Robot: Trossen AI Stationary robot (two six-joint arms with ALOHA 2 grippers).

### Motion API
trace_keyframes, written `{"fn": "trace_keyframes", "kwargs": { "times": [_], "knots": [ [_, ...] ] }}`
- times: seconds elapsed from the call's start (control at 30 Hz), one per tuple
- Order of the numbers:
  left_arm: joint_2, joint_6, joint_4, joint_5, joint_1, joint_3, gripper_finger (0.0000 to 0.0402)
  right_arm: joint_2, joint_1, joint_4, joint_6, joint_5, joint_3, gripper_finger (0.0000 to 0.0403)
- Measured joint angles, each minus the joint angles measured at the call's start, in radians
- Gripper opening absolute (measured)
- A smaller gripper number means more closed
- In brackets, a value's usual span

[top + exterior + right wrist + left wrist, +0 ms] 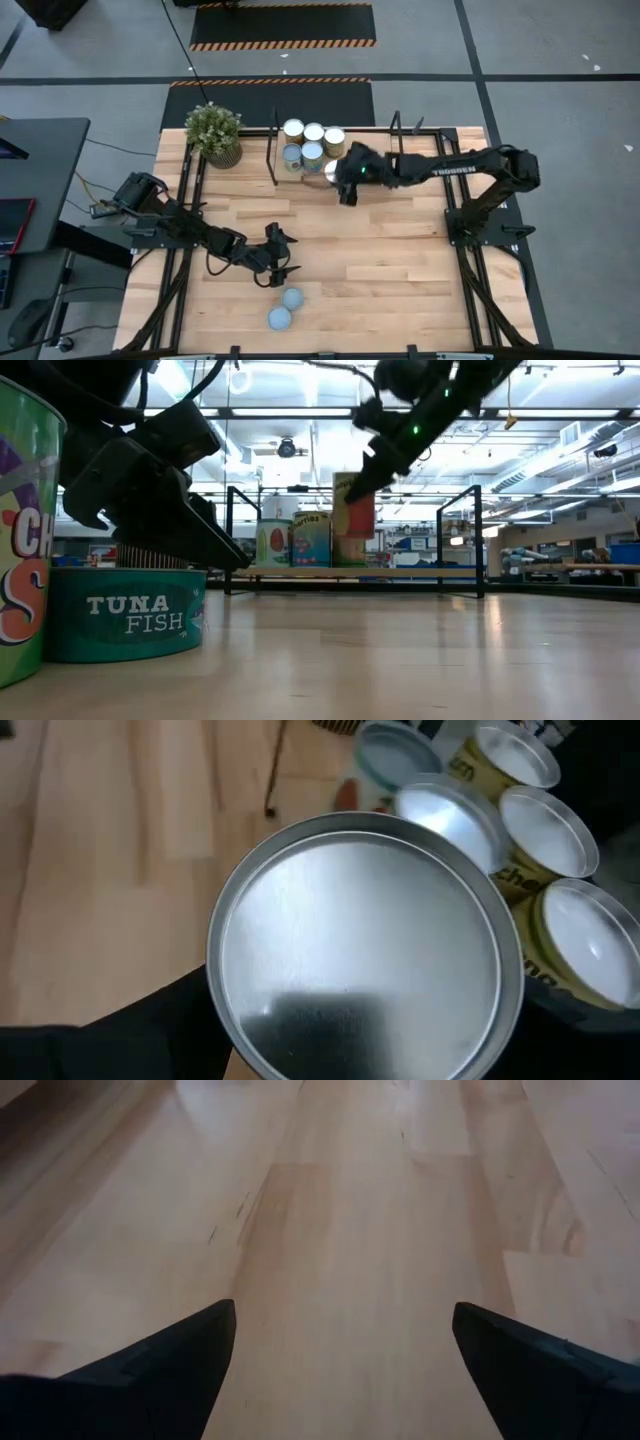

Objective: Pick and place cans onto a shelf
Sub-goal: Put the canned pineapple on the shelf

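Right tool (343, 180) reaching over the shelf (420, 150) at the far edge of the worktop (380, 250), gripping a can (365, 940) from the side; shiny round lid filling most of the right wrist view, dark fingers (150, 1030) wrapping its rim. In the low view, held can (352, 505) hanging tilted above the shelf plank (400, 572), not touching it.

Sitting on the shelf just beside the held can: a cluster of five cans (312, 145), silver tops up, packed touching each other, next to a thin black upright rod (272, 150). Same cluster showing in the right wrist view as yellow-labelled cans (545, 815) plus one blue-lidded can (395, 755).

Left tool (278, 262) hovering low over the near part of the worktop, fingers spread wide apart, gripping nothing; bare wood showing between the two dark fingertips (170, 1365) in the left wrist view.

Standing on the worktop just beyond the left tool, toward the near edge: two more cans (286, 308), close together, blue-grey tops. In the low view, teal "TUNA FISH" can (125, 615) sitting right under the left tool, next to a taller green-labelled can (25, 530) at the picture edge.

Potted plant (213, 132) standing at the far left corner of the worktop, beside the shelf, apart from the cans.
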Motion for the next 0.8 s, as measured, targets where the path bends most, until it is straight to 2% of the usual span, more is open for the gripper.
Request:
{"fn": "trace_keyframes", "kwargs": {
  "times": [0.33, 0.6, 0.8],
  "knots": [
    [-0.001, 0.001, -0.003, -0.014, 0.018, -0.001, 0.0378, 0.051, -0.196, 0.04, -0.082, -0.206, -0.011, 0.0323],
    [-0.001, -0.002, 0.023, -0.016, 0.04, -0.001, 0.0378, 0.089, -0.239, 0.066, -0.104, -0.213, -0.011, 0.0325],
    [-0.001, -0.002, 0.027, -0.015, 0.039, -0.001, 0.0378, 0.092, -0.239, 0.063, -0.104, -0.202, -0.011, 0.037]
  ]
}}
